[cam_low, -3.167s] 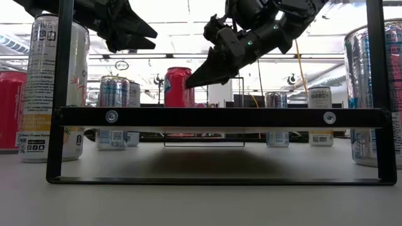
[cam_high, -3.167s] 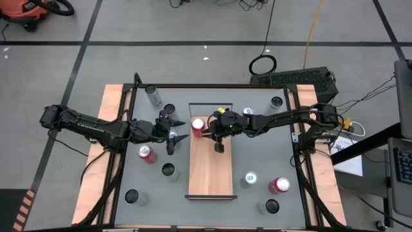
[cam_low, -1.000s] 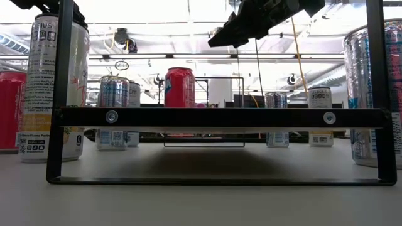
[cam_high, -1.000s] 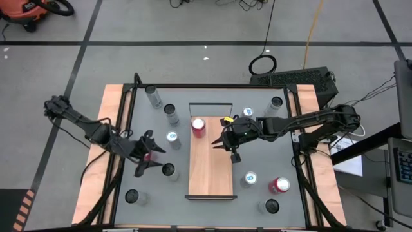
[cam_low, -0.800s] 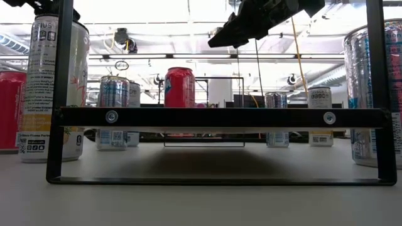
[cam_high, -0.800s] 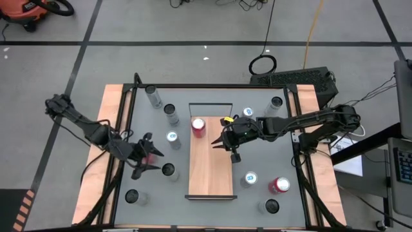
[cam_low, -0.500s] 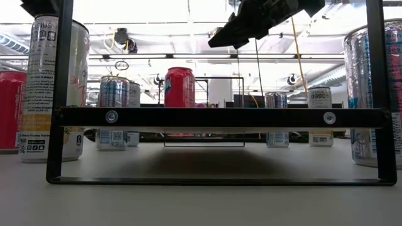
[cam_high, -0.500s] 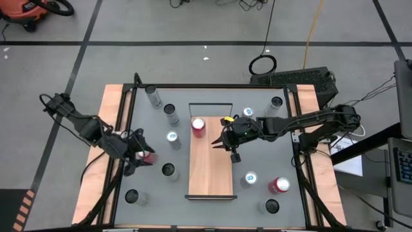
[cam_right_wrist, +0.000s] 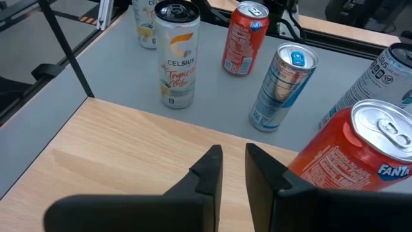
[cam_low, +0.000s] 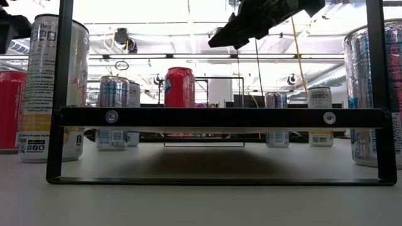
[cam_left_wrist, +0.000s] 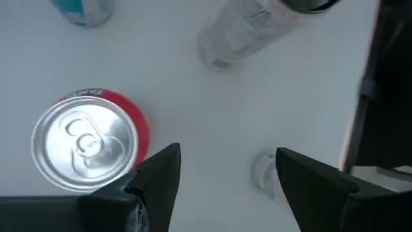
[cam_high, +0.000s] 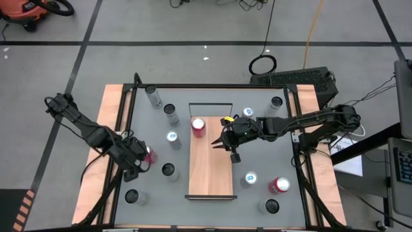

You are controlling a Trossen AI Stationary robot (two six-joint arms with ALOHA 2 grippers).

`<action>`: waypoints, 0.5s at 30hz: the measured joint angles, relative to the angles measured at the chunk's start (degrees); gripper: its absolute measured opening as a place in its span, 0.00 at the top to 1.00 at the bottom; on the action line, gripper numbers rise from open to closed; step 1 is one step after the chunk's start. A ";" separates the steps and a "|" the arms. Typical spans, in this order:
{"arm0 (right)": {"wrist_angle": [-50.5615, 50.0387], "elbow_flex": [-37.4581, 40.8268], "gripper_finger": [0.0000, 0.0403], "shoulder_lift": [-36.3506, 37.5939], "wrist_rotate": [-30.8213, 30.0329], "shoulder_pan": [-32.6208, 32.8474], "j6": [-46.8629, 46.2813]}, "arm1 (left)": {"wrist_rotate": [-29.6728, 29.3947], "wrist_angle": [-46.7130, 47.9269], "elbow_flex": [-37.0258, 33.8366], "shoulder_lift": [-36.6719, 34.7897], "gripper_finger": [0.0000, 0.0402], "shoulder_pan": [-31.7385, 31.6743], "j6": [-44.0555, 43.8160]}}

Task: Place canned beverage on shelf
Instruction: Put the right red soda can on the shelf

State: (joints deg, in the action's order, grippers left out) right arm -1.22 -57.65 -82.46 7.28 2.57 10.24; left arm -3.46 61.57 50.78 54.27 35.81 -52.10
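**Left pincer over a red can; Fanta on the shelf**

The left pincer (cam_high: 137, 156) hangs above the counter (cam_high: 257, 200), fingers spread, just beside a red can (cam_left_wrist: 87, 140) and grasping nothing. The right pincer (cam_high: 226, 145) is clenched and empty over the shelf (cam_high: 210, 174). A red Fanta can (cam_high: 198, 127) stands upright on the shelf near its wire rail (cam_high: 210, 105).

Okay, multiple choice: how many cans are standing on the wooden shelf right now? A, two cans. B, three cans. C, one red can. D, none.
C: in the high view a single red can stands on the shelf near its wire-rail end; every other can sits on the grey tabletop around it.
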 joint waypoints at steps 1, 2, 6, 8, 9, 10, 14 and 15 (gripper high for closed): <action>-0.18 0.00 0.92 0.00 -0.01 0.00 0.19 | -0.22 0.50 0.00 0.40 0.35 -0.02 -0.06; -0.38 0.00 0.92 0.00 0.00 0.00 0.45 | -0.64 1.37 0.00 0.69 0.33 -0.04 -0.14; -1.17 0.00 0.92 0.00 0.00 0.00 0.96 | -2.05 2.49 0.02 0.75 0.24 -0.11 -0.14; -1.48 0.00 0.92 0.00 0.00 0.00 1.11 | -2.52 3.01 0.81 0.71 0.18 -0.22 0.12; -1.71 0.00 0.92 0.00 0.00 0.00 1.20 | -3.17 3.67 1.50 0.71 0.16 -0.22 0.46; -1.83 0.00 0.92 0.00 0.00 0.00 1.28 | -4.33 5.01 2.11 0.69 0.13 -0.22 0.78; -1.80 0.00 0.92 0.00 0.00 0.00 1.59 | -10.36 10.90 2.79 0.64 0.06 -0.25 1.62; -1.80 0.00 0.92 0.00 0.00 0.00 1.57 | -11.79 11.66 2.59 0.67 0.05 -0.28 1.59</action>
State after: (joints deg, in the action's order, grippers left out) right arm -3.03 -57.65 -82.46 7.29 2.57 11.81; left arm -15.25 73.24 53.37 54.94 35.54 -50.52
